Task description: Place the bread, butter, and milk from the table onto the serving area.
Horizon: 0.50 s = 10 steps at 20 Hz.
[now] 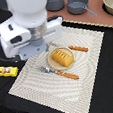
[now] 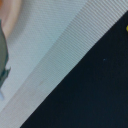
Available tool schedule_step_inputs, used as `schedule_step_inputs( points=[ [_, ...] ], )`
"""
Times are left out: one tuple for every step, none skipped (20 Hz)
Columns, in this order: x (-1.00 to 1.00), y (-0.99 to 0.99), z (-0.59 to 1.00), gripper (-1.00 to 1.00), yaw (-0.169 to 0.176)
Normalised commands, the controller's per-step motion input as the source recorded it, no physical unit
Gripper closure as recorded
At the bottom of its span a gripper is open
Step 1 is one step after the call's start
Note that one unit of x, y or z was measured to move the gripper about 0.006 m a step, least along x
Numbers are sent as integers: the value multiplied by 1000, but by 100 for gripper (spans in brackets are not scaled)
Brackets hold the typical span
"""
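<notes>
One bread [image 1: 61, 57] lies on the plate [image 1: 51, 63] in the middle of the mat [image 1: 89, 74], its long axis running from the exterior view's upper left to its lower right, scored top facing up. One butter [image 1: 6, 71] lies flat on the dark table [image 1: 109, 94] just off the mat's edge at the exterior view's left, its long axis roughly level across that view, with the red mark near its middle. The milk does not show in either view. Two orange-handled pieces of cutlery flank the plate: a fork [image 1: 59, 73] on the near side, tines towards the exterior view's left, and a knife [image 1: 75, 48] on the far side, both lying roughly parallel to the bread. The arm [image 1: 29, 25] hangs over the mat's far left part, and its body hides the gripper, so I cannot tell how the jaws stand. The wrist view shows the striped mat [image 2: 60, 55] edge running diagonally against the table [image 2: 95, 95], with a rim of the plate [image 2: 10, 15] at one corner. Two grey pots [image 1: 78, 5] sit on the brown board [image 1: 101, 18] beyond.
</notes>
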Motion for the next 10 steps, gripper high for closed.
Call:
schedule_step_inputs(
  points=[
    [-1000,-51,174,-100,0],
    [-1000,-66,160,-100,0],
    [-1000,-46,157,-100,0],
    [-1000,-20,154,-100,1],
    [-1000,0,149,-100,13],
    [-1000,0,143,-100,26],
    [-1000,0,123,-100,52],
    [-980,3,63,-100,89],
    [-900,71,29,-100,132],
    [-829,103,0,-100,170]
  ],
)
